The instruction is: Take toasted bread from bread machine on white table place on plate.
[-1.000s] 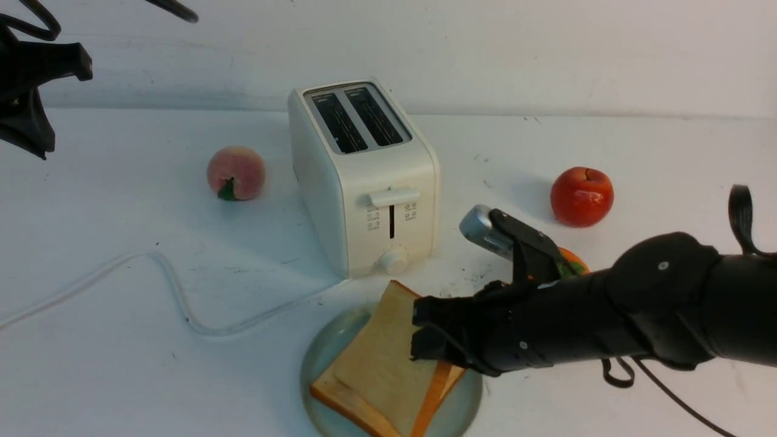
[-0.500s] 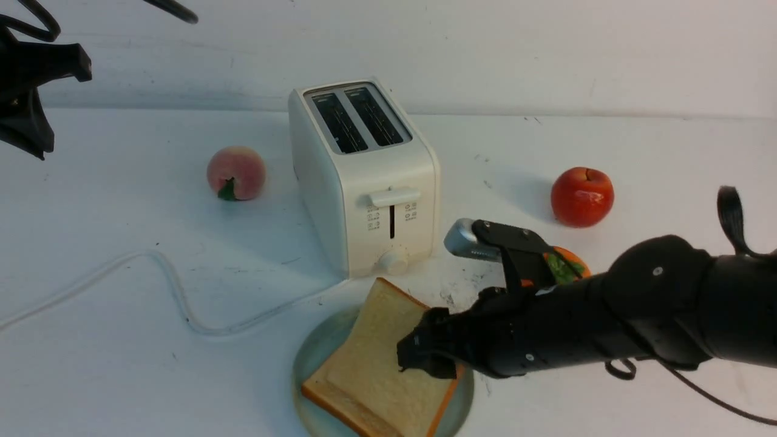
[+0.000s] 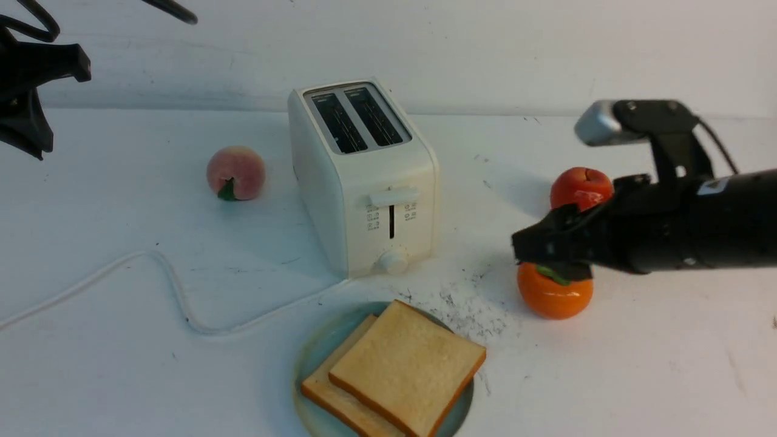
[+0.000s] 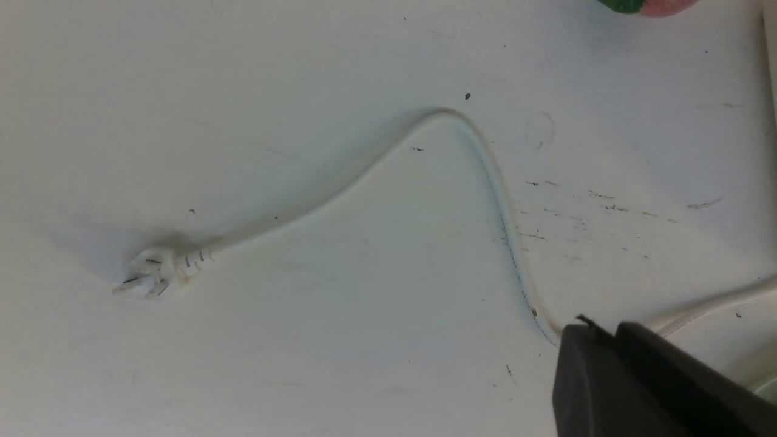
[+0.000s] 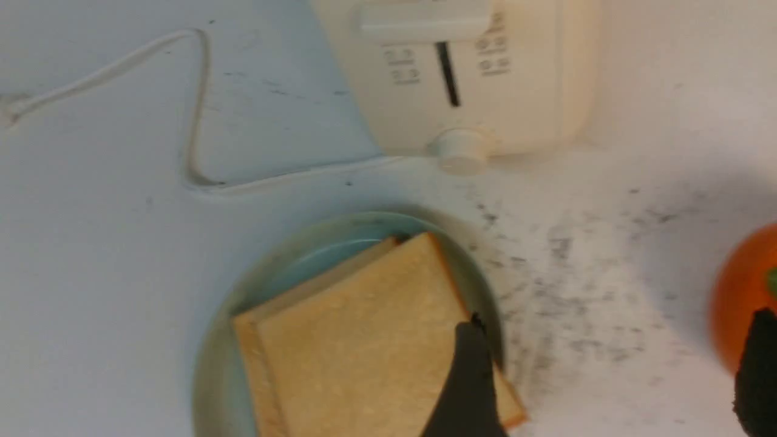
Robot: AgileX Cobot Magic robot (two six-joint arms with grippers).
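Observation:
Two slices of toasted bread lie stacked flat on the pale blue-green plate (image 3: 312, 355) near the white table's (image 3: 121, 364) front edge. The upper slice (image 3: 408, 366) (image 5: 358, 346) partly covers the lower one (image 3: 337, 394). Behind the plate stands the white bread machine (image 3: 364, 176) (image 5: 461, 73), both dark slots empty. My right gripper (image 3: 528, 246) (image 5: 613, 328) hovers open and empty to the right of the plate, above an orange fruit. My left gripper (image 4: 601, 331) is shut, empty, raised over the table's left side above the cord.
A peach (image 3: 235, 173) sits left of the bread machine. A red apple (image 3: 581, 195) and an orange fruit (image 3: 555, 294) sit to its right. The white cord (image 3: 170, 285) loops across the left to its plug (image 4: 161, 270). Dark crumbs (image 3: 467, 309) lie between plate and orange fruit.
My right gripper opened and let go of the second slice, which dropped flat onto the first. It then rose and drew back to the right. The left arm stayed still.

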